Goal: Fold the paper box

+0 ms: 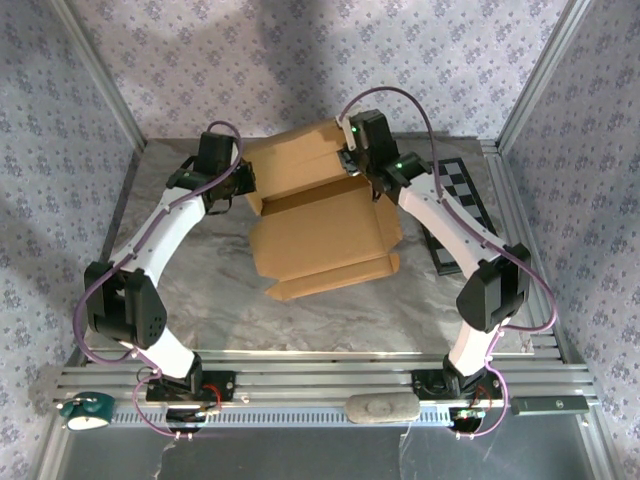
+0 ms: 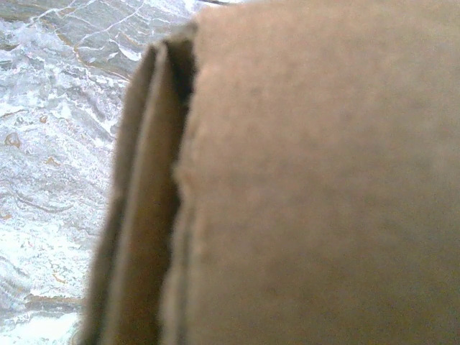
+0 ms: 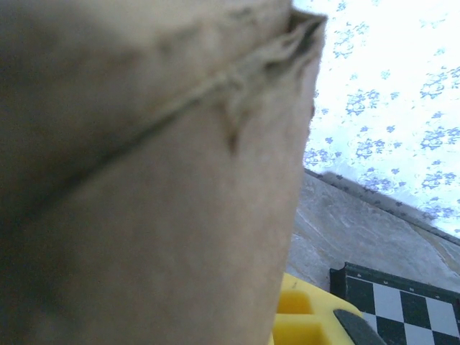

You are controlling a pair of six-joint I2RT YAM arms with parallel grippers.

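1. Paper box lies in the middle of the marble table, with its rear panel raised between the two arms.
2. Left gripper is at the left edge of the box with jaws closed; whether they pinch the cardboard, I cannot tell.
3. Right gripper is against the right side of the raised panel; cardboard hides its jaws, so I cannot tell their state.
4. Checkerboard lies right of the box, apart from it.

The paper box is matt tan cardboard with fuzzy cut edges; the surface looks smooth, grey-veined like marble.
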